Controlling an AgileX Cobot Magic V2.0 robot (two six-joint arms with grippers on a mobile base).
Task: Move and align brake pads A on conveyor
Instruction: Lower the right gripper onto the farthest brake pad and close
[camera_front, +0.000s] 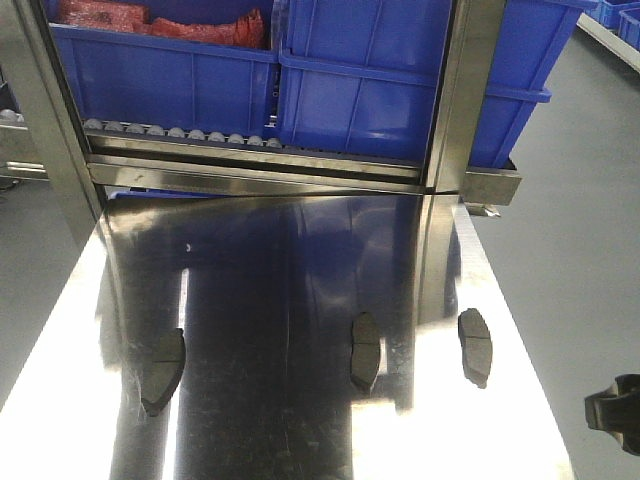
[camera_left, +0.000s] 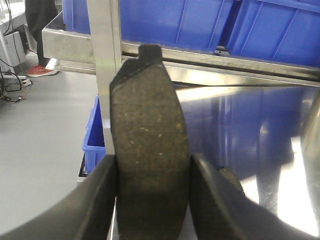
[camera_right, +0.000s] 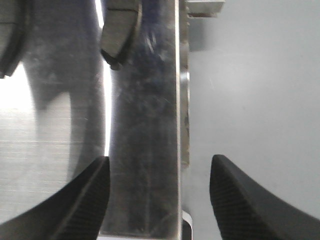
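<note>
Since the left tool (camera_left: 152, 200) pinches one of the brake pads A (camera_left: 149, 125) across its width, the gritty face stays free for laying flat. Three more pads (camera_front: 365, 350) lie apart on the conveyor (camera_front: 300, 250). Right tool (camera_right: 160, 187) spread, empty, at the conveyor's edge. Conveyor in view.

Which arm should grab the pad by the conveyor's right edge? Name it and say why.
Right. The right gripper is open, empty, over the right edge of the steel conveyor, with the edge pad just ahead. The left gripper is shut on another pad.
</note>
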